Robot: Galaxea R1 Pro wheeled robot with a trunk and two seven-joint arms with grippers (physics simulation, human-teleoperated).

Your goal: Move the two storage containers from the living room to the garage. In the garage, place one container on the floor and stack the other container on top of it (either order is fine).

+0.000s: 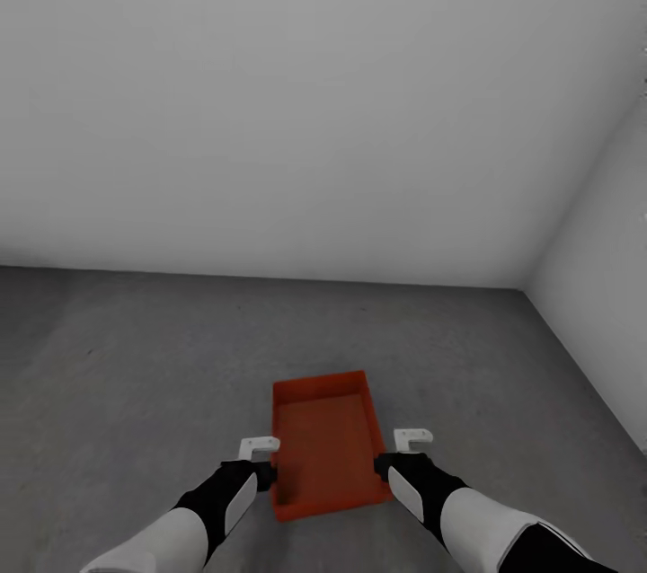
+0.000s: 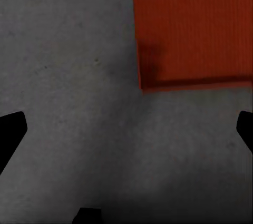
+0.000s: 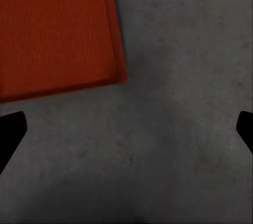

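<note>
left pincer [image 1: 259,447] open | right pincer [image 1: 412,439] open | flanking container [image 1: 325,445] on floor [image 1: 135,393]

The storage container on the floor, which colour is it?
The storage container is plain orange-red, seen best in the head view, on the mottled dark grey floor.

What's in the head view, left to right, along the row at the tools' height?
Bare floor → left tool → storage container → right tool → more floor, then the grey side wall at the right edge.
</note>
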